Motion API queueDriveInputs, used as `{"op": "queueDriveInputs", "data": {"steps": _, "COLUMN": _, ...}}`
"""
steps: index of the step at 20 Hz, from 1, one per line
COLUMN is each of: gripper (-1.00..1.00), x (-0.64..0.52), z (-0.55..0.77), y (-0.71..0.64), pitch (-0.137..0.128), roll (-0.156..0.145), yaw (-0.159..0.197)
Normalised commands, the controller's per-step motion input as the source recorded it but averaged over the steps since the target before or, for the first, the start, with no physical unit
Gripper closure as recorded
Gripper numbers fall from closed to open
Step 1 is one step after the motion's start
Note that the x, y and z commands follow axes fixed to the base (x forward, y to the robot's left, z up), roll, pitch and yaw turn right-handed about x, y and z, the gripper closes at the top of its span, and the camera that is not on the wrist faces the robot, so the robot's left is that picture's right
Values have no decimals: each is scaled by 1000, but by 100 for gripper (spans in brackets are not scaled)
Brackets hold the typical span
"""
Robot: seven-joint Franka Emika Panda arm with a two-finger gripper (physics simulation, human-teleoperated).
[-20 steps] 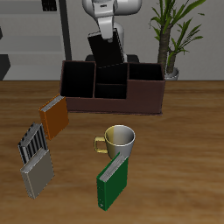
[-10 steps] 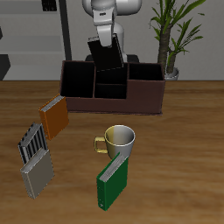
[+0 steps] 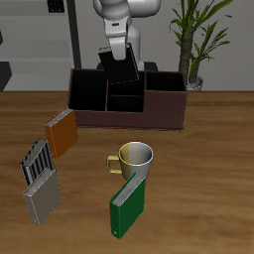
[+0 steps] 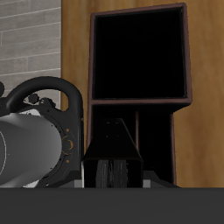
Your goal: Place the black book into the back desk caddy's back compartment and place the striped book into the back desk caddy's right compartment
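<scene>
Your gripper (image 3: 121,50) is clamped on the black book (image 3: 118,63), holding it tilted above the caddy (image 3: 127,97), over the rear of its middle section; the book's lower edge dips toward the back compartment (image 3: 127,83), though you cannot tell from the exterior view whether it has passed the rim. In the wrist view the caddy (image 4: 179,105) shows as dark open sections with brown walls, and the fingers (image 4: 112,162) are dark shapes on either side of the book; the book itself is hard to make out there.

The right compartment (image 3: 89,91) holds nothing you can see. The striped book (image 3: 38,162) stands on the left side of the table, at about 8 o'clock from the caddy, touching or just beside a grey book (image 3: 43,198) in front of it. An orange book (image 3: 63,132) stands between them and the caddy. A yellow mug (image 3: 133,159) sits at 6 o'clock from the caddy, with a green book (image 3: 129,205) leaning just in front of it. A plant (image 3: 195,40) stands behind the caddy's other end.
</scene>
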Motion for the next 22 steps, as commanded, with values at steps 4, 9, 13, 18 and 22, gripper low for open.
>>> {"op": "queueDriveInputs", "data": {"steps": 4, "gripper": 100, "x": 43, "z": -166, "y": -132, "pitch": 47, "roll": -27, "yaw": -4}}
{"op": "queueDriveInputs", "data": {"steps": 9, "gripper": 100, "x": 50, "z": -94, "y": -55, "pitch": 41, "roll": -19, "yaw": -1}}
{"op": "queueDriveInputs", "data": {"steps": 13, "gripper": 100, "x": 6, "z": 9, "y": -6, "pitch": 27, "roll": -4, "yaw": -35}}
{"op": "queueDriveInputs", "data": {"steps": 18, "gripper": 100, "x": 16, "z": -59, "y": 62, "pitch": 49, "roll": 6, "yaw": -24}}
{"op": "queueDriveInputs", "data": {"steps": 22, "gripper": 100, "x": 48, "z": -172, "y": 63, "pitch": 41, "roll": 10, "yaw": 7}}
